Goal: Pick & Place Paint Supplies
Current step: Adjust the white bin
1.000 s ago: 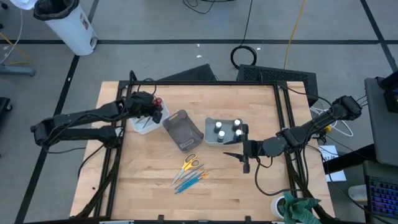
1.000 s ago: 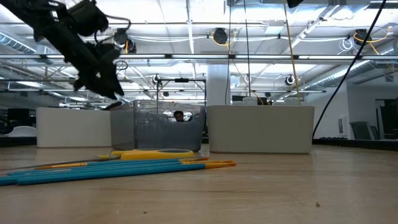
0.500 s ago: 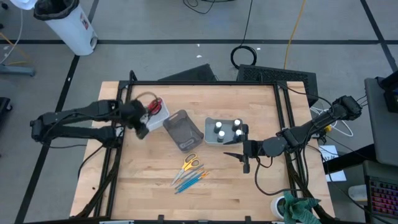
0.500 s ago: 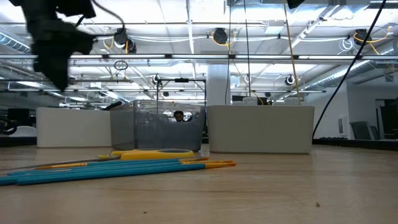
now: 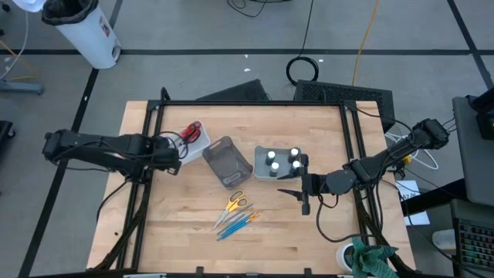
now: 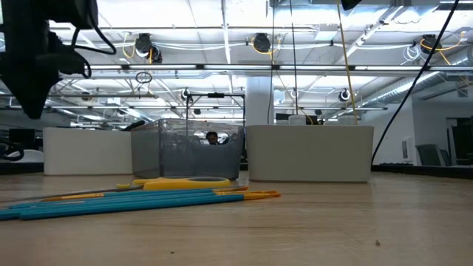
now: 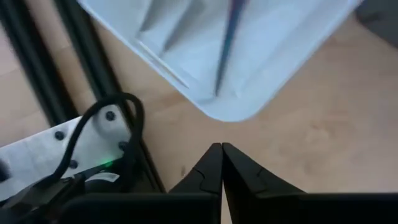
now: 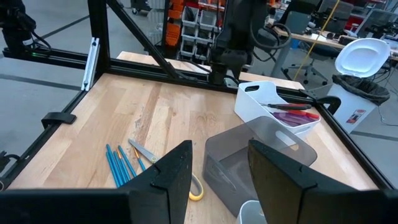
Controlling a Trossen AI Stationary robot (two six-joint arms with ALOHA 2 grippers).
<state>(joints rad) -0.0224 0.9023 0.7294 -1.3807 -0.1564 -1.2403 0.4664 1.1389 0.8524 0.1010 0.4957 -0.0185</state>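
A: L gripper [image 7: 221, 152] has pulled back off the white bin [image 5: 187, 143] toward desk's left edge, fingers snapped closed, nothing in them. Red scissors [image 5: 191, 130] sit in bin.

B: So drop's done. R gripper [image 8: 219, 163]?

A: Parked near bottle tray [image 5: 279, 162], fingers apart, empty. Yellow scissors [image 5: 235, 204] + brushes [image 5: 238, 224] left on desk; prob. next.

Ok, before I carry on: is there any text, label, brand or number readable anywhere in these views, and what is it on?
None can be read.
White bin on the floor beyond the table: a small label with dark marks, too small to read.
Papers on the floor by the right arm: print too small to read.
Bottles, scissors, brushes, trays: no lettering visible.
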